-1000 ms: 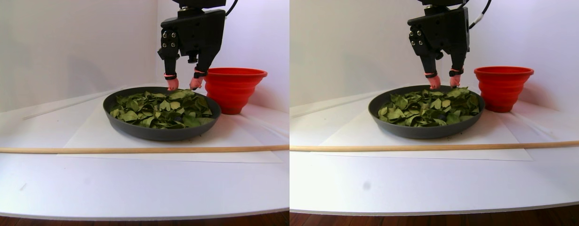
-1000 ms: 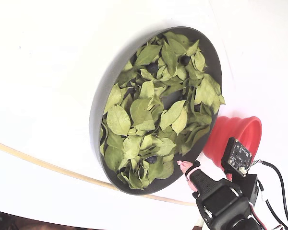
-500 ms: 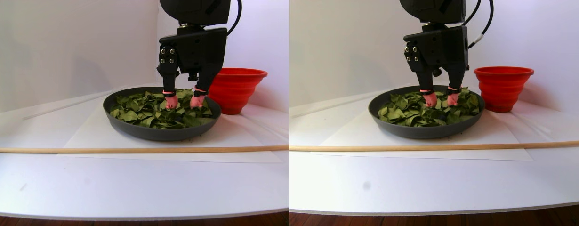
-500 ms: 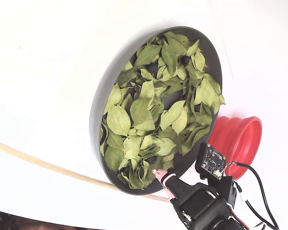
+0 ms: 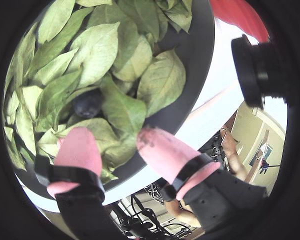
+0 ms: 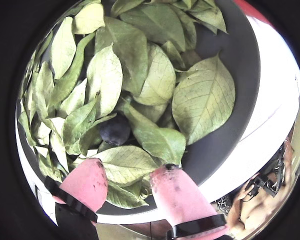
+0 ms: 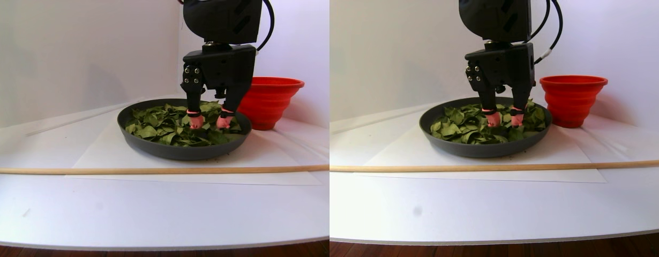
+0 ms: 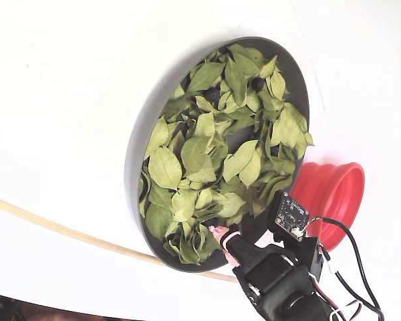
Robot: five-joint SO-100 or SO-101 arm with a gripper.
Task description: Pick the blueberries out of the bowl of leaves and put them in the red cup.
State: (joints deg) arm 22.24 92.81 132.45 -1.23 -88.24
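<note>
Status: fingers (image 6: 90, 182) spread wide, empty, low over a blueberry (image 6: 115, 129) among the leaves (image 6: 204, 100) in the bowl (image 8: 135, 144). Red cup (image 8: 334, 190) contents unseen; picking remains.

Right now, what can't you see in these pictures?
- Red cup: its inside is hidden by its own wall in the stereo pair view.
- Blueberries: one shows in both wrist views; leaves may hide more.
- Gripper: its black body hides one fingertip in the fixed view.

The arm points down at a slant, its hand (image 7: 207, 122) spread, pink fingertips (image 6: 85, 182) apart.
</note>
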